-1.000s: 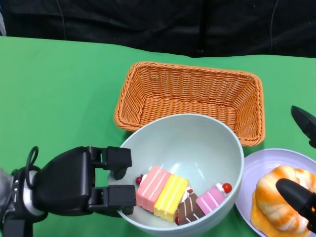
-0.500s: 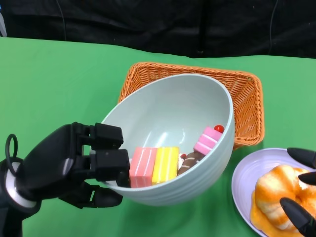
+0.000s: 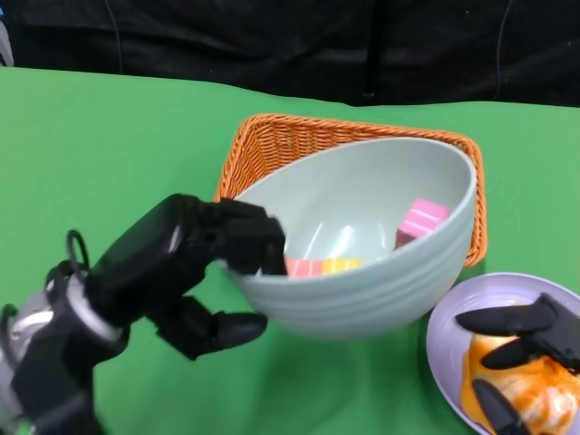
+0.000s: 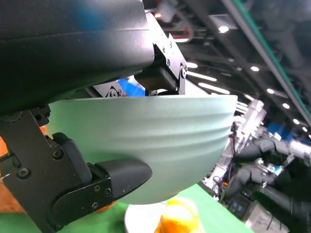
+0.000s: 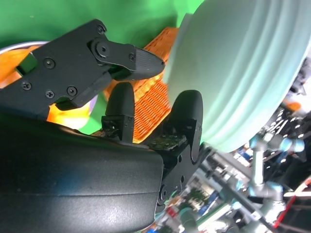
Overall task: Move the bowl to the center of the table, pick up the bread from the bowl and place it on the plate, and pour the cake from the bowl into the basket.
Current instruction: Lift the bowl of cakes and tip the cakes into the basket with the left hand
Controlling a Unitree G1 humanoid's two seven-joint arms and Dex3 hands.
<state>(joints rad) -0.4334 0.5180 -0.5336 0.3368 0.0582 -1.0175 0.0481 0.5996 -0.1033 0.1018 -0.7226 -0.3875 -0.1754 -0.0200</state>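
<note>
While the green table [image 3: 109, 145] carries it all, the orange basket [image 3: 299, 145] sits toward its far edge with the tilted bowl [image 3: 362, 290] over its near rim — rigid and smooth, likely slippery, best held at the rim, where the left hand [image 3: 181, 263] grips it. Cake pieces [image 3: 421, 220] look light, sliding freely. Right hand [image 3: 521, 349], fingers apart, hovers above the bread [image 3: 544, 390] on the plate [image 3: 444, 335] — holds nothing

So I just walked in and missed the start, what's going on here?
The left robot hand holds the bowl by its rim, lifted and tipped toward the basket behind it. The cake pieces are inside the bowl. The bread already lies on the plate, with the right robot hand over it.
</note>
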